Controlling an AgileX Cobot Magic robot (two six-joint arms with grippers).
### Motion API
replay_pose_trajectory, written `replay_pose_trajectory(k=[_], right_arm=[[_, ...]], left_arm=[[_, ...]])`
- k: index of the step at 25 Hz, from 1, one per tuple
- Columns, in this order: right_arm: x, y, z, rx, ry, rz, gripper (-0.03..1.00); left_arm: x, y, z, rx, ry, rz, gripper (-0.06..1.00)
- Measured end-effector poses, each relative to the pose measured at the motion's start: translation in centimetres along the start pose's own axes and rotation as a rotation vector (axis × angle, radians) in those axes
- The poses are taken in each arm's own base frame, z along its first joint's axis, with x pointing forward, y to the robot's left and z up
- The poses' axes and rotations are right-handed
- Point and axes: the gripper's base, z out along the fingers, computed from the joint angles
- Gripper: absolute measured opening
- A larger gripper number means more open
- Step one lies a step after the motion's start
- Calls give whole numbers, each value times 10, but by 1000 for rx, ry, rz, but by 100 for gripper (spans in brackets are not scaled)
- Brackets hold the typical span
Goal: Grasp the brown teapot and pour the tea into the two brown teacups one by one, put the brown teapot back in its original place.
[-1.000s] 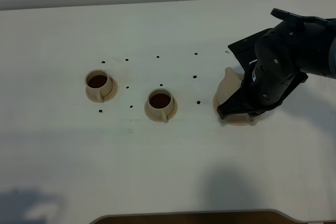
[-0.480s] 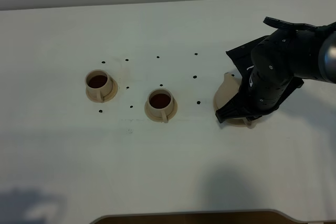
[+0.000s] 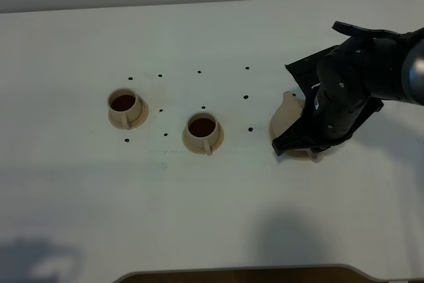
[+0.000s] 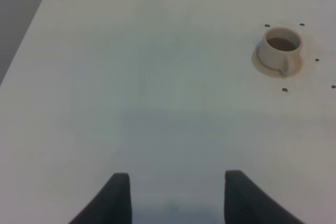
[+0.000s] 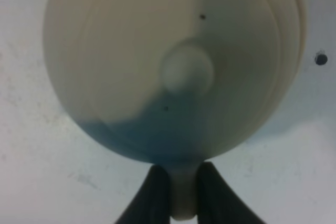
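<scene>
Exterior high view showed a white table (image 3: 212, 217) with small black dots (image 3: 246, 97) on it. Two cups sat near the middle, well apart from the pot. The left teacup (image 3: 124, 106) and the middle teacup (image 3: 202, 130) each stood on a little saucer, and both had dark tea (image 3: 201, 125) inside. On the right, the big black right arm (image 3: 358, 91) covered most of the brown teapot (image 3: 286, 114), so only its pale side and spout peeked out. The wide saucer (image 3: 299, 154) showed as a thin rim under the pot. The right wrist view showed what the arm hid: the round lid with its knob (image 5: 186, 72) from above, and the right claw (image 5: 184, 195) pinching the pot's handle between its two dark fingers (image 5: 153, 192). The pot lay right in front of that claw, touching it. The left wrist view showed the left claw (image 4: 176, 200) spread wide over bare table, holding nothing, with one cup far ahead of it.
</scene>
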Motion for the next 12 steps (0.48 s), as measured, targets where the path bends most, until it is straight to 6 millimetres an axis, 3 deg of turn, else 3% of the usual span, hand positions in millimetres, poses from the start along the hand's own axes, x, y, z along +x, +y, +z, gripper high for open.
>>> replay_pose_trajectory(k=[5, 12], right_arm=[[3, -1, -8, 3, 18, 4, 21], [15, -6, -51, 10, 30, 5, 40]], left_arm=[[0, 0, 0, 0, 0, 0, 44], [0, 0, 0, 0, 0, 0, 44]])
